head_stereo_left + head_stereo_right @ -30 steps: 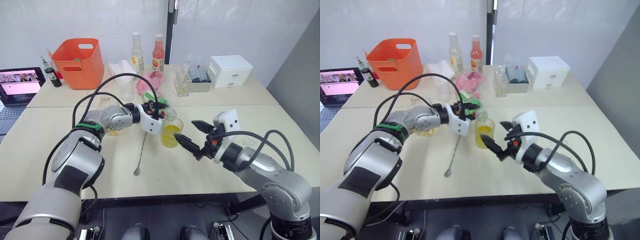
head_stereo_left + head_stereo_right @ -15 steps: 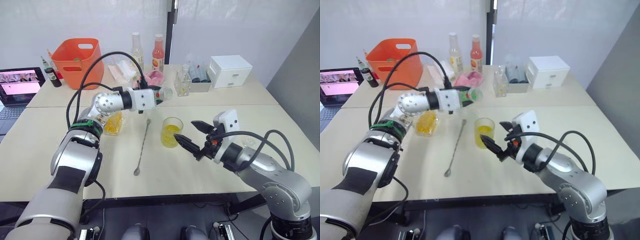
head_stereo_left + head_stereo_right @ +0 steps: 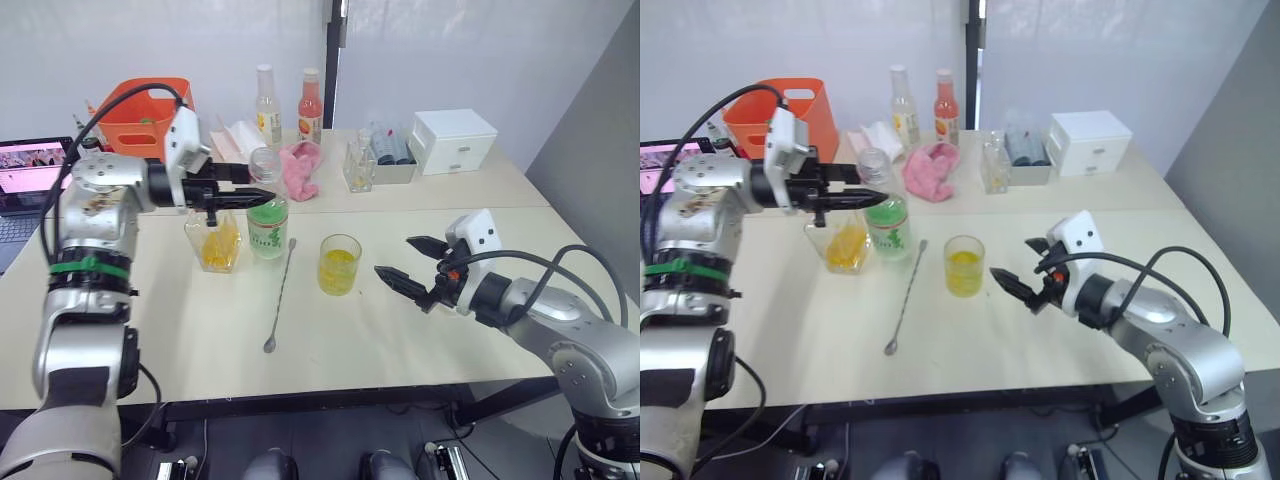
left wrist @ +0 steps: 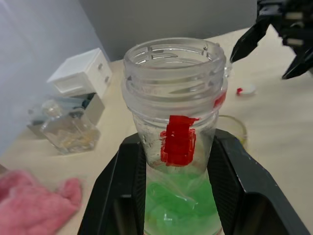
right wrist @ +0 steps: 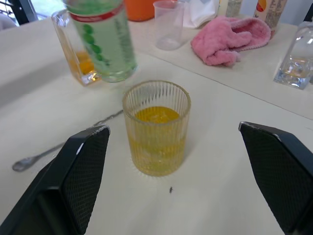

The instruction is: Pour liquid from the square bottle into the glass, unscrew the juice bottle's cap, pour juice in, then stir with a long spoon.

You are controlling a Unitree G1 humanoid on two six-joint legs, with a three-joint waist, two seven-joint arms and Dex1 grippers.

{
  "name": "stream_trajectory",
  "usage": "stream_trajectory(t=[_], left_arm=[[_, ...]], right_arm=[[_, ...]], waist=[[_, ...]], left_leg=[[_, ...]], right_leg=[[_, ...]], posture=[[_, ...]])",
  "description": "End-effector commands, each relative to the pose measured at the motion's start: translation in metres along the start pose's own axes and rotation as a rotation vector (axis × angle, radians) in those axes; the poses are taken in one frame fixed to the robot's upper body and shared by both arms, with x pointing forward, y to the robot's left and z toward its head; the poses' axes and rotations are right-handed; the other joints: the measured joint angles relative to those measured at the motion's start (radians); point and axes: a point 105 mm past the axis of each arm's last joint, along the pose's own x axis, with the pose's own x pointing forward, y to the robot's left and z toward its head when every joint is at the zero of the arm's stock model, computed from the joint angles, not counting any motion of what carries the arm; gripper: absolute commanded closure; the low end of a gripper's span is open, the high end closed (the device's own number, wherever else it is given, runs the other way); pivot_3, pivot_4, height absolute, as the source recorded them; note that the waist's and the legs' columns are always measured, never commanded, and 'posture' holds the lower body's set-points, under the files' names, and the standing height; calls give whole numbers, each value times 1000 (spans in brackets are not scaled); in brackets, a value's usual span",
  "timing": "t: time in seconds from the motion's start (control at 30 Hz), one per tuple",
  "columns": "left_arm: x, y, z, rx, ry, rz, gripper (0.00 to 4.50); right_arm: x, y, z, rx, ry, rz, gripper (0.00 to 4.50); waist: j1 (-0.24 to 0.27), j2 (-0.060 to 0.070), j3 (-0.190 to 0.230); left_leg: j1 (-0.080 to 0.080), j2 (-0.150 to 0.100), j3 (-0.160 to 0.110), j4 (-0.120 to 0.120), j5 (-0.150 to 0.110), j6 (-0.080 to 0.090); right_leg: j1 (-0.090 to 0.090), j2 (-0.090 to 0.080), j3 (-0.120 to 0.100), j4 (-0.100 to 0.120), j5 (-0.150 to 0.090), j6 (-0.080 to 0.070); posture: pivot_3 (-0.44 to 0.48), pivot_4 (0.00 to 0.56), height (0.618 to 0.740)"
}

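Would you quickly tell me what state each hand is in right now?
Left hand: partly closed, fingers on either side of the juice bottle's neck, clamping it.
Right hand: open, holding nothing, facing the glass.

The left tool [image 3: 243,186] is no longer tipping the juice bottle [image 3: 266,215] over the glass [image 3: 339,264]; the bottle is now held upright above the counter [image 3: 330,330] beside the square bottle [image 3: 215,242], fingers flanking its neck.
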Motion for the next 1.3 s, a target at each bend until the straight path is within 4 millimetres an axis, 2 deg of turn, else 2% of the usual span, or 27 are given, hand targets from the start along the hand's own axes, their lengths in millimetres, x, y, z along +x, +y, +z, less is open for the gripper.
stream_trajectory(t=[0.03,0.23,0.53,0.63,0.7,0.8,1.03,1.3], left_arm=[[-23,-9,31,-21,-84,37,3082],[-51,-24,16,-101,-43,178,3082],[-118,-26,-16,-158,52,525,3082],[-141,-15,-23,-154,69,659,3082],[-148,-5,-25,-136,66,724,3082],[-148,12,-29,-113,51,788,3082],[-130,49,-44,-72,62,870,3082],[-119,69,-66,-125,49,932,3082]], right_arm=[[-5,-8,14,-52,-44,2,23],[-3,-11,12,-50,-45,27,23],[-2,-6,13,-32,-63,77,23],[-5,1,13,-21,-72,116,23],[-6,6,13,-11,-73,143,23],[-7,10,13,-6,-71,157,23],[-5,17,15,-3,-73,163,23],[-6,19,17,-2,-79,144,23]], waist=[[-1,0,0],[2,0,0],[4,0,0],[14,0,0],[19,0,0],[24,-1,0],[24,-1,0],[17,-2,0]], left_leg=[[0,0,0,0,0,0],[3,1,0,0,0,0],[4,1,0,-2,1,-2],[4,1,0,-1,1,-2],[4,1,0,-1,1,-2],[4,1,1,-1,1,-2],[4,-1,3,-1,1,-2],[4,-1,4,-2,1,-2]], right_leg=[[0,0,0,0,0,0],[2,0,1,0,0,0],[2,0,1,0,0,0],[3,0,1,0,0,0],[3,0,1,0,0,0],[3,0,1,1,0,-1],[3,0,0,1,0,-1],[2,0,0,0,0,-1]], posture=[[0,150,740],[0,150,740],[0,150,740],[0,150,740],[0,150,740],[0,150,740],[0,150,740],[0,150,740]])
